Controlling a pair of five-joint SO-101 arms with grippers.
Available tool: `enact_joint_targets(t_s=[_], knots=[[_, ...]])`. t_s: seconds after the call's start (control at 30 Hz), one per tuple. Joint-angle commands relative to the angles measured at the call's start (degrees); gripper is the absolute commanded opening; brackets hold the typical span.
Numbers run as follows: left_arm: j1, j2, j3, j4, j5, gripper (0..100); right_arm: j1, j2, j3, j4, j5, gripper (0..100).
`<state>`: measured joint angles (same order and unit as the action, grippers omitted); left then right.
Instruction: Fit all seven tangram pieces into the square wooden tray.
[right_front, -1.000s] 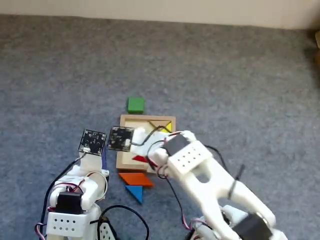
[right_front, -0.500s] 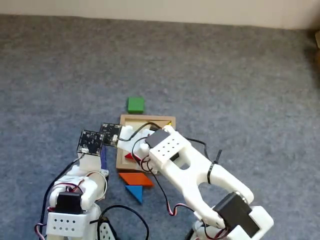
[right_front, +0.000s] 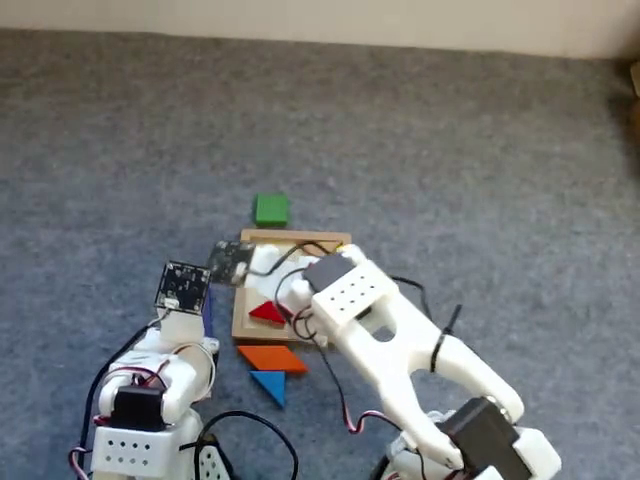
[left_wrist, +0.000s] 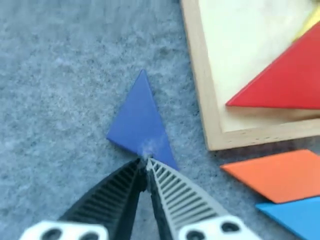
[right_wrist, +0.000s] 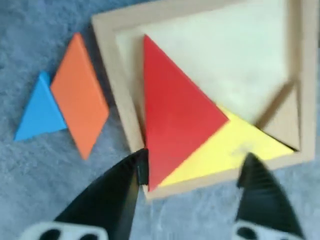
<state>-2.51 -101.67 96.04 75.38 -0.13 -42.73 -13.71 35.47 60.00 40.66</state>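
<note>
The square wooden tray (right_wrist: 119, 95) sits on grey carpet (right_front: 450, 150). The right gripper (right_wrist: 194, 162) hangs over the tray's edge, spread wide, with nothing in it. A red triangle (right_wrist: 175, 115) and a yellow piece (right_wrist: 235, 147) lie inside the tray. An orange piece (right_wrist: 80, 105) and a light blue triangle (right_wrist: 40, 107) lie just outside. The left gripper (left_wrist: 146, 167) is pinched tight, its tips touching a dark blue triangle (left_wrist: 140, 120). A green square (right_front: 271, 209) sits near the tray's far side.
</note>
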Motion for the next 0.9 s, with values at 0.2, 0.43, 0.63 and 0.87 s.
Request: enact_joint_targets(t_s=[0.2,0.43,0.63,0.87], knots=[[0.66,-2.24,1.19,0.62,-0.35,0,6.64,-4.53,-0.4,0.31,-0.62,13.9],[0.66,-2.24,1.19,0.62,-0.35,0,8.75,-4.26,1.01,-0.75,-1.14,13.5],[0.66,-2.24,1.19,0.62,-0.35,0,6.99,-4.26,8.75,-17.19,-13.45,13.5],[0.66,-2.24,1.19,0.62,-0.35,0,1.71,-4.26,13.67,-19.21,-13.45,13.5]])
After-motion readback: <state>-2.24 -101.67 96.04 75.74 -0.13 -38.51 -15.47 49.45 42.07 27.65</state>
